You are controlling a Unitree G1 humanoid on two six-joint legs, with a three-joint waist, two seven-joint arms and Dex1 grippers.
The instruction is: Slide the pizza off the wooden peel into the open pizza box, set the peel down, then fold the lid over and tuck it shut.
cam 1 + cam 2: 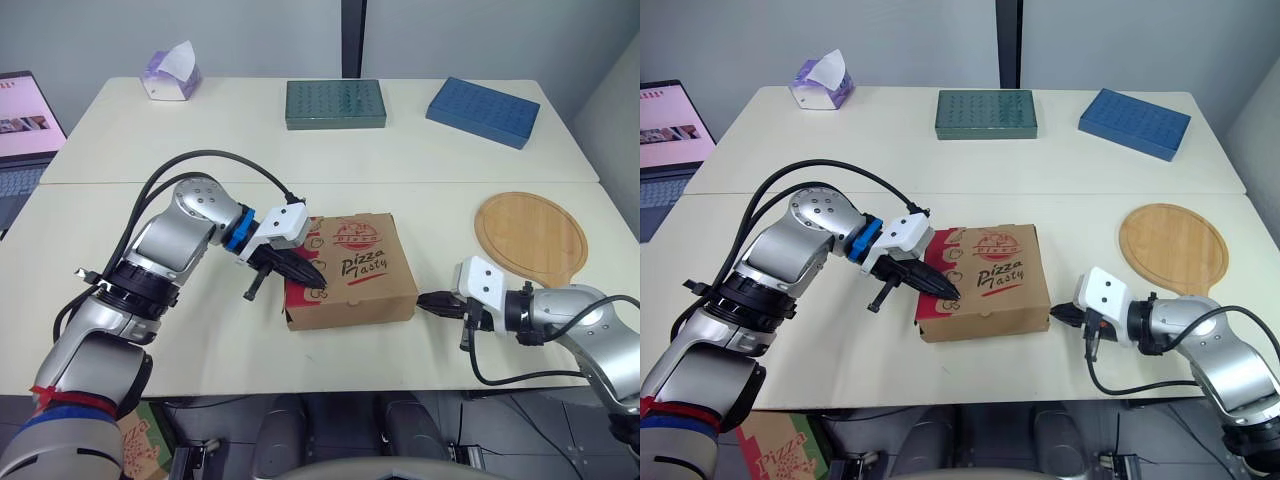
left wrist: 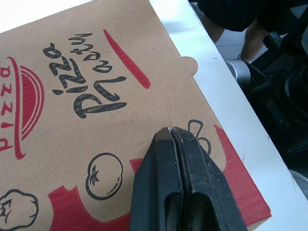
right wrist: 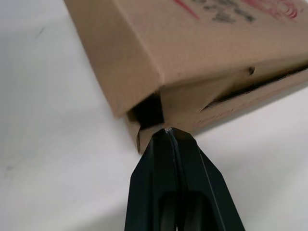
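The brown pizza box [image 1: 355, 265] lies at the table's middle with its printed lid folded down. My left gripper [image 1: 316, 277] is shut and presses its tip on the lid's near left part [image 2: 169, 129]. At the box's near right corner my right gripper [image 1: 421, 299] is shut, its tip touching the side flap [image 3: 166, 129] where a small gap still shows under the lid. The round wooden peel [image 1: 530, 238] lies flat and bare on the table to the right of the box.
A dark green flat box [image 1: 335, 103] and a blue flat box [image 1: 484, 110] lie at the table's far side. A tissue box [image 1: 171, 76] stands at the far left. A laptop [image 1: 22, 130] sits off the left edge.
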